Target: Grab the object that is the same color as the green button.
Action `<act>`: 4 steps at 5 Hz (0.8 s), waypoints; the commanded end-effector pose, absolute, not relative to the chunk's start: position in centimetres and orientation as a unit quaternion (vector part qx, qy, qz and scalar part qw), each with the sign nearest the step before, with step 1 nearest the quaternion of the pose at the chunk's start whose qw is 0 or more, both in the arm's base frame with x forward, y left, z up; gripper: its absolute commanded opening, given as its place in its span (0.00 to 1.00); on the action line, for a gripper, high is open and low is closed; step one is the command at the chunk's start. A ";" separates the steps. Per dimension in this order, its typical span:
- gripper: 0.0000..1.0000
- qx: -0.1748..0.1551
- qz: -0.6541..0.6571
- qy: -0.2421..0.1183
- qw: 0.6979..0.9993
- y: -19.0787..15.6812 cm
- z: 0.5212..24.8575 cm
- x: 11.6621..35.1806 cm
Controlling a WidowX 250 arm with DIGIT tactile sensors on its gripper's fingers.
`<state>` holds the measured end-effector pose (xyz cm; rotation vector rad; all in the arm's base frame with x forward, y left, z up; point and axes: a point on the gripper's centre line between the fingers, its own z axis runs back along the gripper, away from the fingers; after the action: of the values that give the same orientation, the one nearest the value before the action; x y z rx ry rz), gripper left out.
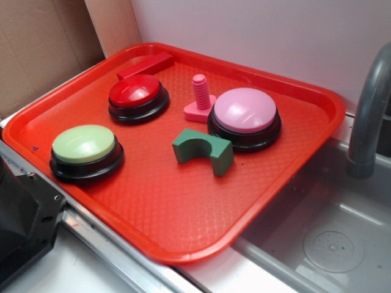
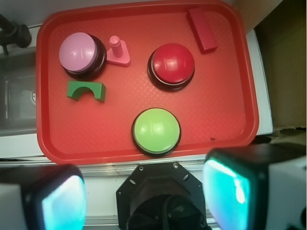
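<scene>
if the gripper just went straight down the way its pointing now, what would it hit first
Probably the near rim of the red tray, or the green button just beyond it. The open gripper hangs high above the tray's near edge in the wrist view, so depth is unclear. The green arch block lies well off that line.

Blurred gripper (image 2: 146, 191) fingers cut off by the wrist view's bottom edge

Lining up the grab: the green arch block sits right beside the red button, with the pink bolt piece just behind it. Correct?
Not quite. The green arch block sits beside the pink button, not the red button, which stands farther along the tray. The exterior view shows this, and the wrist view agrees. The pink bolt piece is indeed just behind the block.
</scene>
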<state>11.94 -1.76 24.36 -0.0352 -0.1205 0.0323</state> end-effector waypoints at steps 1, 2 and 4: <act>1.00 -0.018 0.016 -0.060 0.998 -1.8 24.4 11.9; 1.00 -0.034 -0.091 -0.077 0.992 -3.7 19.4 15.8; 1.00 -0.026 -0.152 -0.069 0.986 -6.7 11.1 17.6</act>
<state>17.39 -6.27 10.78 -0.0453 -0.1140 -0.2948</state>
